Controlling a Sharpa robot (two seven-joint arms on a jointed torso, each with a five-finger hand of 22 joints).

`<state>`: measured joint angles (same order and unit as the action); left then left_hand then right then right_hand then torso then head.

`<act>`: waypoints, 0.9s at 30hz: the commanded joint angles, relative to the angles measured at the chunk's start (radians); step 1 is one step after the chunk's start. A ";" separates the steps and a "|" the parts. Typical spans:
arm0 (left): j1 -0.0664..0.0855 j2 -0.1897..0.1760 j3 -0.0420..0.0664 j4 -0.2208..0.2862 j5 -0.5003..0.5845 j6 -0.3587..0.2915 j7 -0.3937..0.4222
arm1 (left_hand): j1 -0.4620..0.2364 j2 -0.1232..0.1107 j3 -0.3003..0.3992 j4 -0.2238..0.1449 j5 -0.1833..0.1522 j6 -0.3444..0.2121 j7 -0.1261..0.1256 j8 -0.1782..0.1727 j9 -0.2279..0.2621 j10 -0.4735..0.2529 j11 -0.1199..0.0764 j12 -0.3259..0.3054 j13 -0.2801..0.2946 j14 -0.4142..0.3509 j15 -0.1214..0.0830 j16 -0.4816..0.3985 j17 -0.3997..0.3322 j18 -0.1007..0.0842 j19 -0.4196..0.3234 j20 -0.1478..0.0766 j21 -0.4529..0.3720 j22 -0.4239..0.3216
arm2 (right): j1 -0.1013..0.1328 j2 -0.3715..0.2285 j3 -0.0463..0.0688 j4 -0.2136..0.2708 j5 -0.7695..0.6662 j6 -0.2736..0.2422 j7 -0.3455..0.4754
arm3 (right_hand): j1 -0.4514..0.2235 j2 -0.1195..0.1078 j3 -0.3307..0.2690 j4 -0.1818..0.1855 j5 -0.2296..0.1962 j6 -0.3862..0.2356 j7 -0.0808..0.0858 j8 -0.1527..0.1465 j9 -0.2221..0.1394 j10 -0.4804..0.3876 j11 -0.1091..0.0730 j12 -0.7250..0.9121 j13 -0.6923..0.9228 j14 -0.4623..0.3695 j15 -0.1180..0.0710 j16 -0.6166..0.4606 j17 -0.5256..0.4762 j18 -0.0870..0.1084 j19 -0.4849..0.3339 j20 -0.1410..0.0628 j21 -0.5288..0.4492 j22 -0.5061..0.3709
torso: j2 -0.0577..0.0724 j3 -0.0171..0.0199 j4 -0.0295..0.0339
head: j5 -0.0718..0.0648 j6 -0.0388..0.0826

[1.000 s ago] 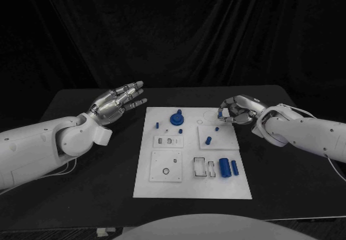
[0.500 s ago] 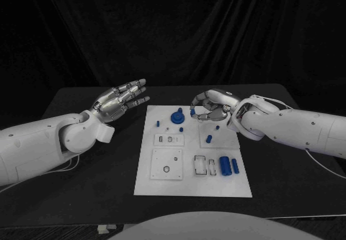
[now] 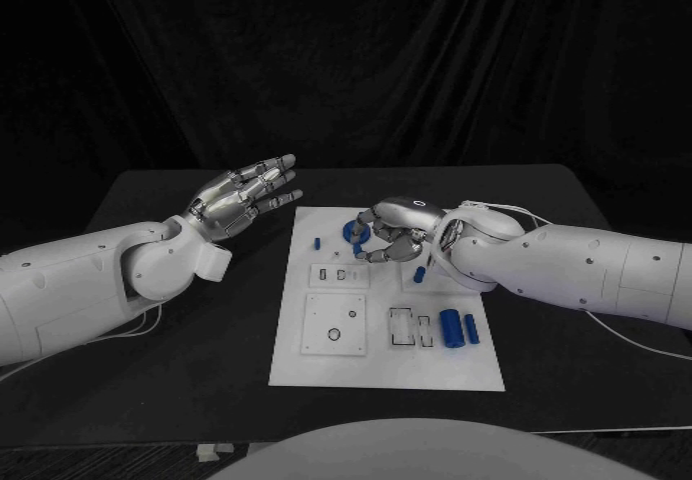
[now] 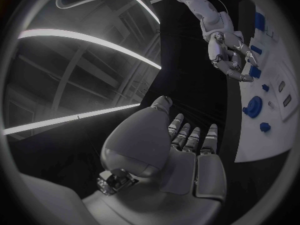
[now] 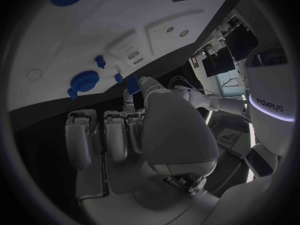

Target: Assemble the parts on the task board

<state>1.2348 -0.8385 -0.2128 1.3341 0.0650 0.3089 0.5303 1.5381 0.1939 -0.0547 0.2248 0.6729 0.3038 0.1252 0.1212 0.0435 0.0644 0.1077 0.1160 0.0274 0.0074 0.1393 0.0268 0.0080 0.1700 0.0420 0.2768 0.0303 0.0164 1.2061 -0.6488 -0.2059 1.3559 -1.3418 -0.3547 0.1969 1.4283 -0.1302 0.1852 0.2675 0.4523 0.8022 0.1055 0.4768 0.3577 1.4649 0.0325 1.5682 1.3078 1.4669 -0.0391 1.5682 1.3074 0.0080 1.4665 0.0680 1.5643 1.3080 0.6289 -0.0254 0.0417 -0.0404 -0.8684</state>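
The right hand (image 3: 387, 232) hung over the far part of the flat white rectangular task board (image 3: 387, 372), its silver fingers curled inward. A small blue piece (image 5: 132, 83) showed at its fingertips in the right wrist view, though whether the fingers actually pinched it I could not tell. Just beside that hand, toward the left hand, sat a round blue disc-shaped part (image 3: 351, 235), and close below the hand a short blue peg (image 3: 418, 274) stood on the board. Nearer the robot than the right hand, two blue cylinders (image 3: 457, 328) lay side by side next to narrow rectangular slots (image 3: 408, 328), with a raised white square block (image 3: 333, 325) beside them.

The left hand (image 3: 244, 198) was raised above the black surface (image 3: 173, 350), off the board's edge, palm showing and fingers spread apart, holding nothing. In the left wrist view the same open palm (image 4: 187, 155) faced the board, with the right hand (image 4: 230, 55) well apart from it beyond the disc (image 4: 253, 106).
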 commanded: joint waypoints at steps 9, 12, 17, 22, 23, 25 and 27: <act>-0.003 0.007 0.001 -0.003 0.003 0.024 0.000 | -0.009 0.001 0.009 0.000 0.004 -0.002 0.000 0.002 0.000 -0.006 -0.003 0.002 -0.001 0.000 -0.001 -0.002 0.000 0.011 -0.008 0.000 -0.003 -0.001 | -0.032 0.018 0.001 -0.010 -0.059 0.018 -0.094 | -0.004 0.005 -0.001 -0.001 0.004 0.001 0.007 -0.007 -0.002 0.106 0.005 0.003 0.263 0.104 0.010 0.003 0.263 -0.004 0.097 0.009 -0.004 0.258 | -0.001 -0.0001 -0.0005 | 0.001 -0.004; -0.004 0.008 0.001 -0.003 0.003 0.026 -0.001 | -0.009 0.002 0.009 0.000 0.004 -0.002 -0.001 0.002 0.000 -0.006 -0.004 0.001 -0.002 0.000 -0.002 -0.002 0.000 0.011 -0.008 0.000 -0.003 -0.001 | -0.039 0.023 0.001 -0.017 -0.060 0.014 -0.096 | -0.004 0.005 -0.001 -0.001 0.004 0.001 0.007 -0.007 -0.002 0.106 0.005 0.003 0.263 0.104 0.010 0.003 0.263 -0.004 0.097 0.009 -0.005 0.258 | 0.000 0.0000 -0.0005 | 0.003 -0.004; -0.005 0.009 0.001 -0.004 0.003 0.028 -0.003 | -0.009 0.002 0.009 0.000 0.004 -0.002 -0.001 0.002 0.000 -0.006 -0.004 0.001 -0.002 0.000 -0.002 -0.002 0.000 0.011 -0.008 0.000 -0.003 -0.001 | -0.050 0.028 0.001 -0.024 -0.060 0.002 -0.093 | -0.008 0.005 -0.002 0.000 0.004 0.004 0.008 -0.008 -0.003 0.106 0.006 0.003 0.263 0.104 0.011 0.003 0.263 -0.004 0.096 0.010 -0.006 0.257 | 0.000 -0.0001 -0.0001 | 0.003 -0.004; -0.007 0.009 0.001 -0.006 0.003 0.029 -0.004 | -0.009 0.002 0.009 0.000 0.004 -0.002 -0.001 0.002 0.000 -0.006 -0.004 0.001 -0.002 0.000 -0.002 -0.002 0.000 0.011 -0.008 0.000 -0.003 -0.001 | -0.057 0.034 0.001 -0.035 -0.060 -0.007 -0.088 | -0.010 0.005 -0.002 0.000 0.003 0.005 0.008 -0.008 -0.004 0.106 0.006 0.003 0.263 0.104 0.011 0.003 0.263 -0.004 0.096 0.011 -0.006 0.257 | 0.000 0.0000 -0.0004 | 0.004 -0.004; -0.008 0.009 0.001 -0.006 0.003 0.029 -0.004 | -0.009 0.002 0.009 0.000 0.004 -0.002 -0.001 0.002 0.000 -0.006 -0.004 0.001 -0.002 0.000 -0.002 -0.002 0.000 0.011 -0.008 0.000 -0.003 -0.001 | -0.058 0.034 0.001 -0.037 -0.060 -0.008 -0.087 | -0.010 0.005 -0.002 0.000 0.003 0.005 0.008 -0.008 -0.004 0.106 0.006 0.003 0.263 0.104 0.011 0.003 0.263 -0.004 0.096 0.011 -0.006 0.257 | 0.000 -0.0001 -0.0003 | 0.004 -0.004; -0.009 0.009 0.001 -0.006 0.003 0.030 -0.004 | -0.009 0.002 0.009 0.000 0.004 -0.002 -0.001 0.002 0.000 -0.006 -0.004 0.001 -0.002 0.000 -0.002 -0.002 0.000 0.011 -0.008 0.000 -0.003 -0.001 | -0.060 0.036 0.001 -0.041 -0.060 -0.012 -0.084 | -0.010 0.005 -0.002 0.000 0.003 0.005 0.008 -0.008 -0.004 0.106 0.006 0.003 0.263 0.104 0.011 0.003 0.263 -0.004 0.096 0.011 -0.006 0.257 | 0.000 0.0000 -0.0002 | 0.005 -0.004; -0.011 0.008 0.001 -0.007 0.003 0.030 -0.005 | -0.009 0.002 0.009 0.000 0.004 -0.002 -0.001 0.002 0.000 -0.006 -0.004 0.001 -0.002 0.000 -0.002 -0.002 0.000 0.011 -0.008 0.000 -0.003 -0.001 | -0.061 0.038 0.001 -0.043 -0.060 -0.015 -0.081 | -0.012 0.005 -0.003 0.000 0.002 0.006 0.008 -0.009 -0.005 0.106 0.007 0.003 0.263 0.104 0.012 0.003 0.263 -0.004 0.096 0.011 -0.006 0.257 | -0.001 -0.0001 -0.0005 | 0.006 -0.004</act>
<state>1.2256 -0.8314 -0.2128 1.3268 0.0649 0.3238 0.5177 1.5381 0.1939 -0.0491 0.2248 0.6729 0.3038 0.1252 0.1211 0.0435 0.0644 0.1077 0.1159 0.0273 0.0074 0.1393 0.0268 0.0080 0.1700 0.0420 0.2768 0.0303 0.0165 1.1482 -0.6124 -0.2060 1.3142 -1.3921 -0.3507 0.1255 1.4236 -0.1260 0.1852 0.2675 0.4522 0.8058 0.1092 0.4731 0.3539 1.4650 0.0324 1.5682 1.3075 1.4661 -0.0330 1.5682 1.3074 0.0078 1.4657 0.0741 1.5643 1.3076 0.6285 -0.0254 0.0412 -0.0357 -0.8727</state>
